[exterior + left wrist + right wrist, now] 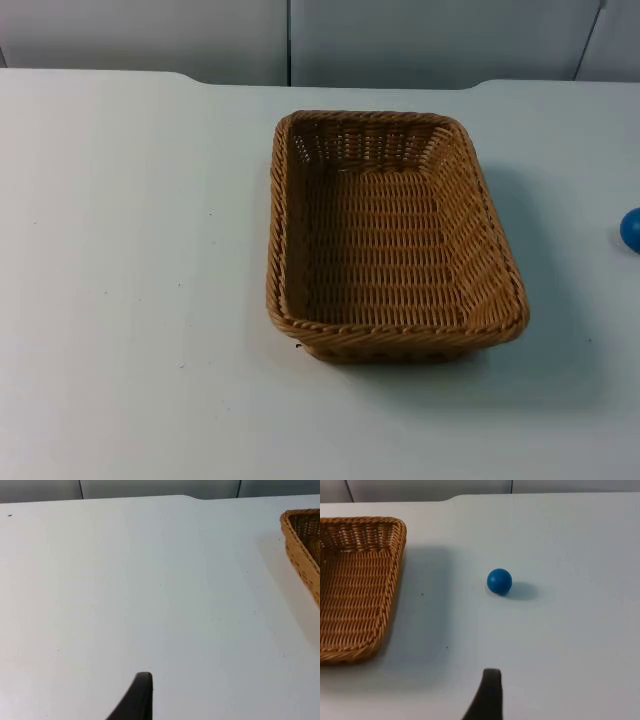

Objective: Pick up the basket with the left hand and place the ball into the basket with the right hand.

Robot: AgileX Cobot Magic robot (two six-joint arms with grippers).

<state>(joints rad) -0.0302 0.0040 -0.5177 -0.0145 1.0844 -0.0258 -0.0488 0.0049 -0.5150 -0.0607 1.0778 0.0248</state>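
The rectangular tan woven-wicker basket (395, 235) is sitting empty on the smooth white table top (130, 300), with no readable writing. The left gripper (137, 700) is hovering over bare table, the basket's rim ahead and off to one side. The right gripper (487, 697) is facing the small glossy blue ball (499, 581), straight ahead, beside the basket. I cannot tell whether either gripper is open.

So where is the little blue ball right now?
The blue ball sits on the white table, to the right of the wicker basket and apart from it; in the top view it peeks in at the right edge.
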